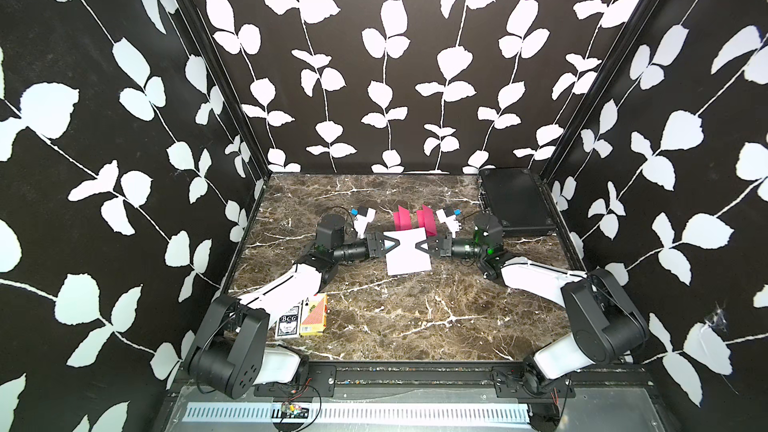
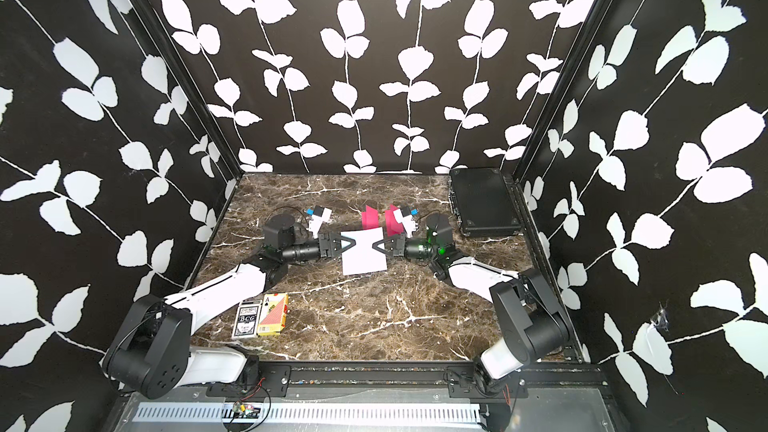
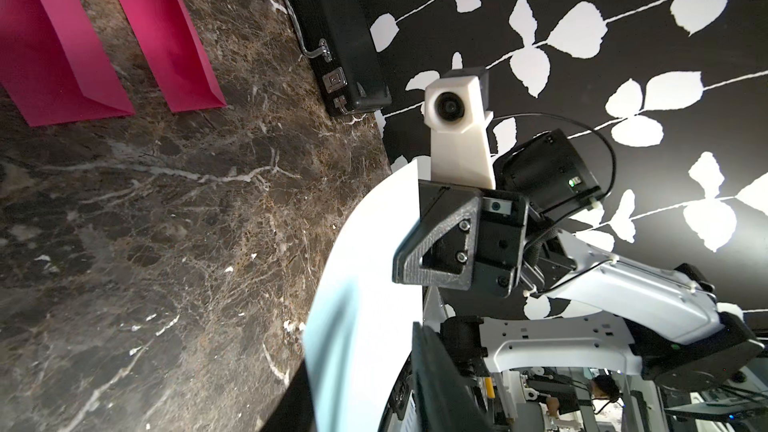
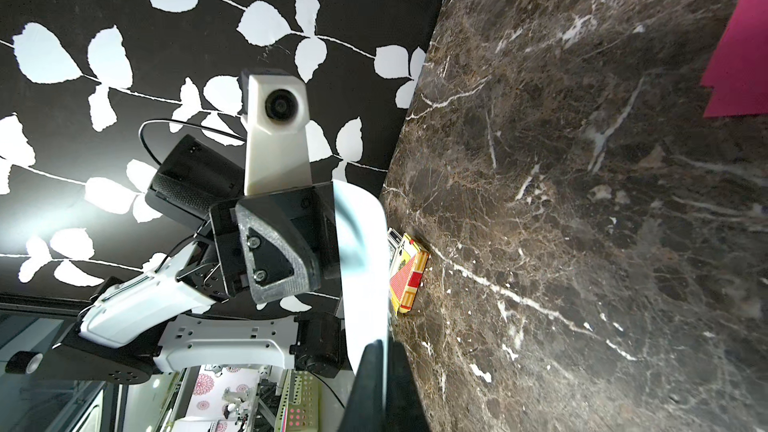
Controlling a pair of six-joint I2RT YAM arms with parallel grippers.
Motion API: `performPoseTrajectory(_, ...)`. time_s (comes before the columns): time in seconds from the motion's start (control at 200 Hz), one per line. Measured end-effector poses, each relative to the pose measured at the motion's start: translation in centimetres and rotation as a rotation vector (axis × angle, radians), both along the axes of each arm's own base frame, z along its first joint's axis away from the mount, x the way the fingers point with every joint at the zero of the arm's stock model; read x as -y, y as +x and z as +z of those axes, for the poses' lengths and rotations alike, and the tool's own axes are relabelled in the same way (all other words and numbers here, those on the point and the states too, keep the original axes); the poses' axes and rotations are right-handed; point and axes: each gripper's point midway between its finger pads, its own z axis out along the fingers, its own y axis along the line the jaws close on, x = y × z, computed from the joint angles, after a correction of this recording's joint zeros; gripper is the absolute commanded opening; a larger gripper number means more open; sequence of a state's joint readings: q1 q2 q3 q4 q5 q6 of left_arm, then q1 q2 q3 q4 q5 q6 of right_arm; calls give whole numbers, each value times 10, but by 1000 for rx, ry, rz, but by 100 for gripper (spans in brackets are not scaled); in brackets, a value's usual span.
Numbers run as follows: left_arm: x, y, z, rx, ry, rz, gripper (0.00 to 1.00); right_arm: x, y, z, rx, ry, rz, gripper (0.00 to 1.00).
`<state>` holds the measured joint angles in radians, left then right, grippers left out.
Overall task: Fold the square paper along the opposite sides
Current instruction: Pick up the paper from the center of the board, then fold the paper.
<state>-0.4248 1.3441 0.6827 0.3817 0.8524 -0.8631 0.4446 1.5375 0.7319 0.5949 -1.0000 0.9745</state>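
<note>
I have the white paper (image 1: 409, 261) at mid-table, between my two grippers, which face each other across it. The left gripper (image 1: 397, 243) comes in over the sheet's left edge, its jaws still partly open and closing on that edge. The right gripper (image 1: 418, 245) mirrors it on the right edge, but clamped tight on the sheet. Both top views show the two sets of fingertips close together over the far half of the sheet, with most of it spreading toward the near side.

In the left wrist view the paper (image 3: 374, 263) bows in a curve from my own finger up to the right gripper (image 3: 405, 259), so it is not lying flat. The right wrist view shows the same white curve (image 4: 361, 263). I cannot tell whether the near edge touches the table (image 1: 415, 317).

Just behind the sheet stand two folded pink papers (image 1: 402, 218) (image 1: 427, 220). The right-hand one is just beyond the right gripper, so room is tight at the far edge. The black case (image 1: 513, 201) lies in the far right corner, near the right arm's joint. Two card boxes (image 1: 289, 320) (image 1: 313, 313) lie at the near left, beside the left forearm, well apart from the sheet. The marble in front of the near edge is open.
</note>
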Motion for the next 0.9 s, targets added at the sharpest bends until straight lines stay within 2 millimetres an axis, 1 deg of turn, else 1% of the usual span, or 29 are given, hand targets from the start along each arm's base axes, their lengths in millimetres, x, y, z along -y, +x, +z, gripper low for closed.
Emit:
performPoseTrajectory(0.125,0,-1,-2,-6,12,-4,11,1,-3,-3,-10,-14,9,0)
performPoseTrajectory(0.205,-1,-2,-5,-14,19,-5,0,2,-4,-4,-11,-19,13,0)
performPoseTrajectory(0.335,-1,-2,-5,-15,24,-6,0,2,-4,-2,-5,-29,20,0)
performPoseTrajectory(0.405,-1,-1,-4,-16,27,-7,0,2,-5,0,4,-38,23,15)
performPoseTrajectory(0.455,-1,-1,-4,-16,30,-9,0,3,-5,0,20,-49,25,23)
performPoseTrajectory(0.53,-1,-1,-2,-17,37,-11,0,4,-2,-1,42,-72,13,32)
performPoseTrajectory(0.58,-1,-2,0,-15,39,-13,0,5,1,-5,60,-94,-2,34)
performPoseTrajectory(0.69,-3,-7,11,8,36,-19,0,5,12,-21,80,-143,-34,36)
performPoseTrajectory(0.795,-5,-14,29,54,18,-29,0,1,29,-50,51,-186,-56,37)
performPoseTrajectory(0.9,-4,-19,43,87,-8,-50,0,-4,35,-80,12,-227,-64,41)
